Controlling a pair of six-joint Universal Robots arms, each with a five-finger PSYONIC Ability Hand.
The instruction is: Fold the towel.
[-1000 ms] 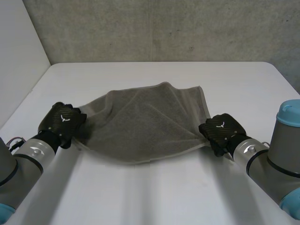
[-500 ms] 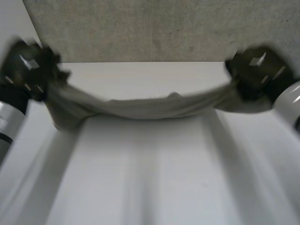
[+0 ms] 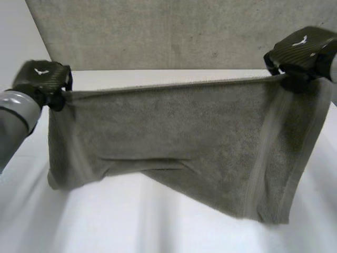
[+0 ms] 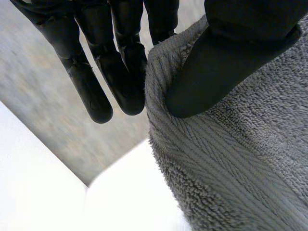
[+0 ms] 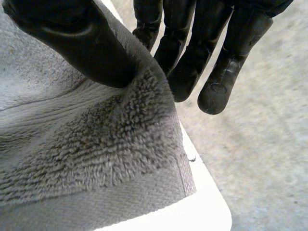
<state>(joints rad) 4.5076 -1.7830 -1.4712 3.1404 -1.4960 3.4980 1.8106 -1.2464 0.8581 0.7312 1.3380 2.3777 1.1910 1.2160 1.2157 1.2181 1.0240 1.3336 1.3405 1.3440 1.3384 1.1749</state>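
Observation:
The grey towel (image 3: 174, 142) hangs stretched in the air between both hands, its top edge taut and its lower part drooping toward the white table (image 3: 158, 221). My left hand (image 3: 42, 79) pinches the towel's upper left corner; in its wrist view the thumb (image 4: 226, 62) presses the towel (image 4: 240, 159) against the fingers (image 4: 120, 62). At the upper right corner my right hand (image 3: 300, 50) does the same, thumb (image 5: 82, 43) clamping the towel (image 5: 86, 149) against its fingers (image 5: 192, 53). A fold runs across the towel's lower left part.
A grey concrete wall (image 3: 168, 31) rises behind the table's far edge. A white wall (image 3: 16, 37) stands at the left. Bare table surface lies in front of the hanging towel.
Both hands have risen from the table and moved apart and away, lifting the towel from a flat heap into a hanging, stretched sheet. The left hand closed on its corner.

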